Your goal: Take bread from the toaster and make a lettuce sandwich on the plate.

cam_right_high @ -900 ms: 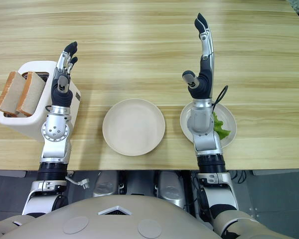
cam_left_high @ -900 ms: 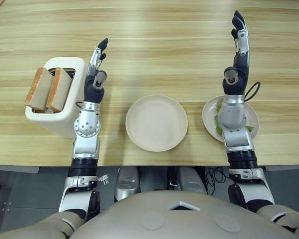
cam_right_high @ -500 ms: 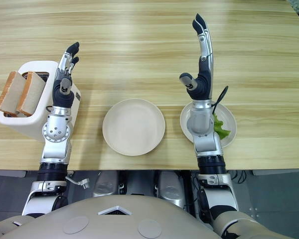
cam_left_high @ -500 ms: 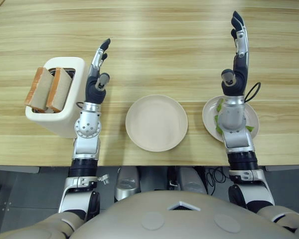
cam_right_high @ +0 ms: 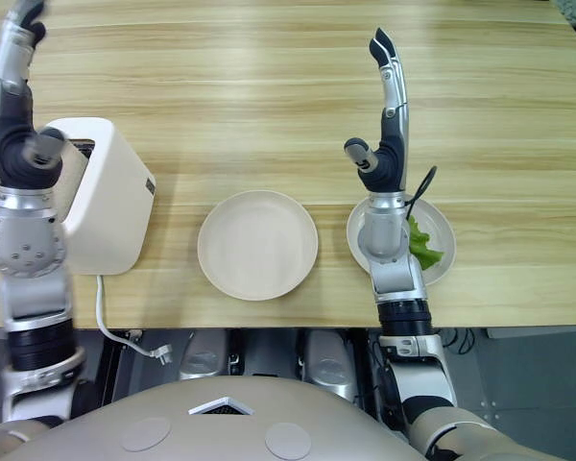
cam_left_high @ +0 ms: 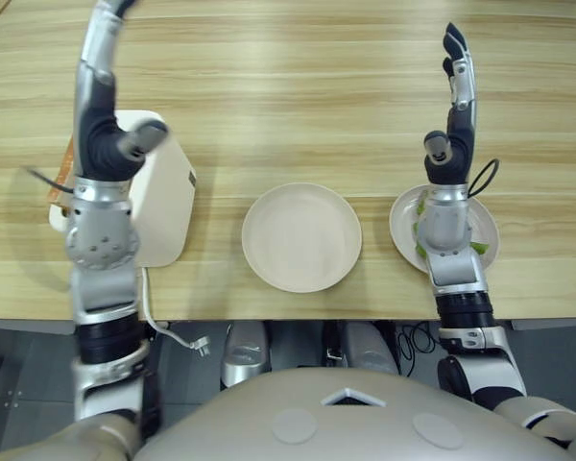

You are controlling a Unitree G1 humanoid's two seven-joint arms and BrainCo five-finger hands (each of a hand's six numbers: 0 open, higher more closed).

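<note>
- Spotting the left hand (cam_left_high: 94, 96) above the toaster (cam_left_high: 165, 197), stretched flat, holding nothing.
- Same for the right hand (cam_left_high: 454, 115) over the lettuce (cam_right_high: 424, 240): flat and empty.
- Can only catch a sliver of bread (cam_left_high: 60, 178) at the toaster's left side, rest hidden.
- Guessing light and crumbly: pinch the top edge gently, then carry to the plate (cam_left_high: 301, 237).

Light wood-plank table (cam_left_high: 288, 77) (grain running left–right) w/ dark grey floor (cam_left_high: 19, 355) below front edge.
</note>
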